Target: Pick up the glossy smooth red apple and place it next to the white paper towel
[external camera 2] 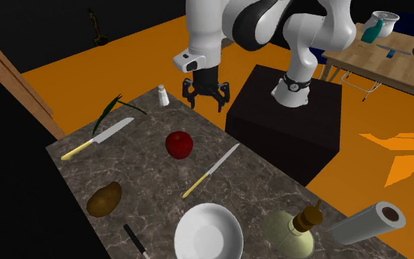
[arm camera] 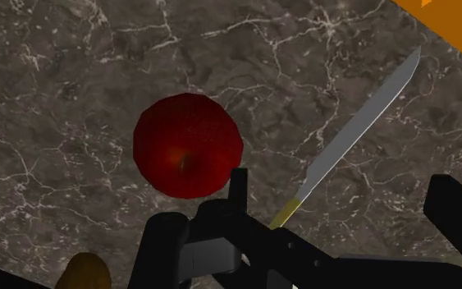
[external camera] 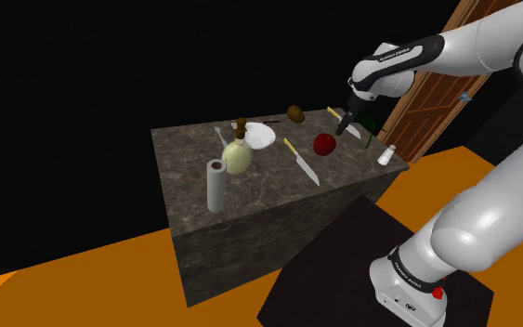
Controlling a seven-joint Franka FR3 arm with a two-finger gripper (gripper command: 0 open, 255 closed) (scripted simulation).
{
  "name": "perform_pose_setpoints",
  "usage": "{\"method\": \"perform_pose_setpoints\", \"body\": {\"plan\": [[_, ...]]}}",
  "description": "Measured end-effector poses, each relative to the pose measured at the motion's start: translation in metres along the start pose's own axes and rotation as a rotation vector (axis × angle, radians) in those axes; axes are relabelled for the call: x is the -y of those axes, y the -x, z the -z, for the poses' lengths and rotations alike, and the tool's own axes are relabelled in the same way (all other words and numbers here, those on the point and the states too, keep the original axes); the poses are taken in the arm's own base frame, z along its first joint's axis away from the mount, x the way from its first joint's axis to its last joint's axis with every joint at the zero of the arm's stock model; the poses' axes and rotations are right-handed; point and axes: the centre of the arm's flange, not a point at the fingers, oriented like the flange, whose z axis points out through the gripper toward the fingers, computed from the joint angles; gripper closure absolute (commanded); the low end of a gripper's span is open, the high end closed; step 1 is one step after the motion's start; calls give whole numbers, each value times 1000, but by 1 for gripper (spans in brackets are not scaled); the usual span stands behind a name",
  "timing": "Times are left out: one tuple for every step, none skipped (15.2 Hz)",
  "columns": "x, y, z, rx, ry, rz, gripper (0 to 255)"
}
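**A:** How is the end effector (external camera 2: 207,101) set?

**B:** It's spread wide with nothing between its fingers, hanging above the table (external camera 2: 271,187).

**A:** And the red apple (arm camera: 186,145)?

**B:** It rests on the table below the end effector and a little ahead, apart from both fingers. The wrist view puts it nearer one finger than the other, not centred in the gap.

**A:** So the step is the approach?

**B:** I'd judge so. Centre over the apple first, then come straight down so the fingers straddle its widest part. It's round and glossy, so a high or lopsided pinch would likely squirt it away.

**A:** Is anything close by?

**B:** A yellow-handled knife (arm camera: 360,131) lies beside the apple, on the other finger's side. Keep that finger off the blade.

**A:** And farther out?

**B:** The white paper towel roll (external camera: 215,185) stands upright well away from the end effector, past a plate (external camera 2: 208,234) and a stoppered bottle (external camera 2: 297,228).
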Motion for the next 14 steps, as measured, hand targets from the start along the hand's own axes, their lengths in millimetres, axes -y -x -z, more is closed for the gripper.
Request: {"method": "perform_pose_setpoints", "body": {"plan": [[-11,-2,-4,-2,0,11,0],[-22,-5,-10,-5,1,22,0],[-33,-10,-17,-8,2,34,0],[-44,-14,-25,-10,3,46,0],[-54,-15,-35,-13,4,57,0],[-64,-19,-39,-15,4,68,0],[-76,-25,-45,-18,5,80,0],[-84,-29,-53,-21,6,91,0],[-92,-30,-58,-23,6,101,0],[-95,-31,-63,-24,6,105,0],[-99,-32,-68,-25,6,108,0],[-100,-33,-73,-25,6,109,0],[-100,-33,-78,-25,6,110,0],[-100,-33,-83,-25,6,110,0]]}}
